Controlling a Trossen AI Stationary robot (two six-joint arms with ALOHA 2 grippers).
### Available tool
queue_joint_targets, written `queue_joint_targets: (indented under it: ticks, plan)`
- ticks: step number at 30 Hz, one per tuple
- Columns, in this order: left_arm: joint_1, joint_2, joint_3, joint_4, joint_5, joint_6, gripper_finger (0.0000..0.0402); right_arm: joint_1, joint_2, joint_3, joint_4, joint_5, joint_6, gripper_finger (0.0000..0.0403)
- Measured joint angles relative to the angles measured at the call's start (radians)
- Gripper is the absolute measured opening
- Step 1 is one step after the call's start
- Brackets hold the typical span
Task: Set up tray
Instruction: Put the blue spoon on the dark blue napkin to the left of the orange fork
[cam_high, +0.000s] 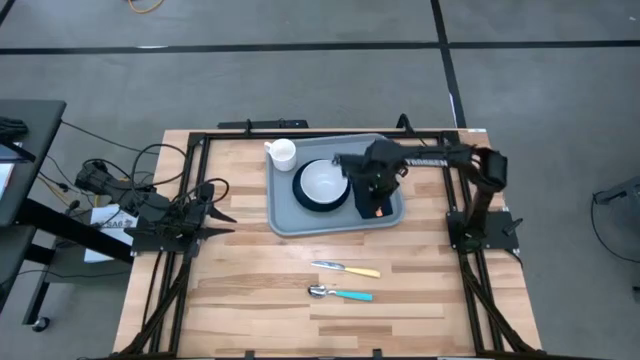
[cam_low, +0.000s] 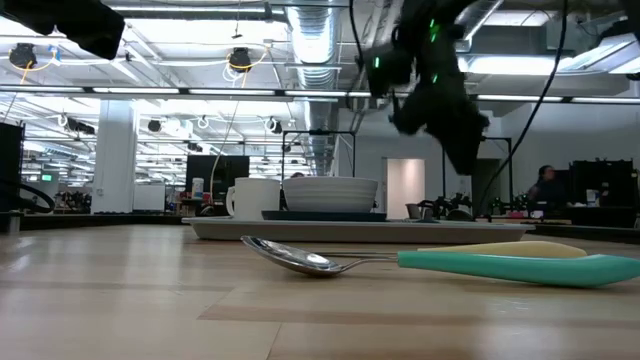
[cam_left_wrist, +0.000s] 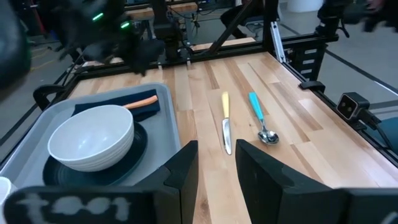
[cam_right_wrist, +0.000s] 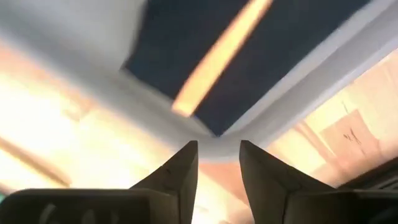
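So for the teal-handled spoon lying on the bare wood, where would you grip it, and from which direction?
Grip the spoon by its teal handle, near mid-length, coming straight down from above with the fingers across the handle. It lies flat and alone on the table, its bowl toward the left arm's side. The handle is straight and thicker than the shiny neck. The knife lies parallel and apart, leaving room for fingers.

Ceiling strip lights (cam_low: 200, 90) give even brightness; the right wrist view is motion-blurred and overexposed (wood beside the tray (cam_right_wrist: 323, 81) glares).
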Motion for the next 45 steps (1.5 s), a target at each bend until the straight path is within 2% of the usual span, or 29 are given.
queue_joint_targets:
  ticks: [4, 8, 12, 16, 20, 26, 28, 39, 45]
  plan:
    - [0.000, 0.000, 0.000, -0.001, -0.010, -0.001, 0.0096, 0.171, -0.056, 0.001, 0.065, 0.044, 0.067, 0.0112]
    - [0.000, 0.000, 0.000, -0.002, -0.010, -0.008, 0.0096, 0.343, -0.076, 0.001, 0.216, 0.064, 0.165, 0.0112]
    - [0.000, 0.000, 0.000, -0.002, -0.011, -0.037, 0.0096, 0.492, -0.056, 0.002, 0.358, 0.071, 0.155, 0.0112]
    - [0.000, 0.000, 0.000, -0.003, 0.003, -0.147, 0.0096, 0.594, -0.023, 0.001, 0.355, 0.072, 0.120, 0.0112]
    - [0.000, 0.000, 0.000, 0.014, 0.002, -0.160, 0.0096, 0.618, -0.013, 0.000, 0.354, 0.084, 0.121, 0.0110]
    - [0.000, 0.000, 0.000, 0.134, -0.172, -0.070, 0.0096, 0.604, -0.013, 0.000, 0.518, 0.085, 0.112, 0.0107]
    - [0.001, 0.000, 0.000, 0.158, -0.201, -0.038, 0.0096, 0.605, -0.013, 0.000, 0.550, 0.082, 0.106, 0.0107]
    - [0.001, 0.000, 0.000, 0.171, -0.192, 0.063, 0.0096, 0.606, -0.013, 0.000, 0.665, 0.078, 0.121, 0.0107]
    - [0.001, 0.000, 0.000, 0.169, -0.191, 0.069, 0.0096, 0.606, 0.040, 0.002, 0.819, 0.082, 0.115, 0.0107]
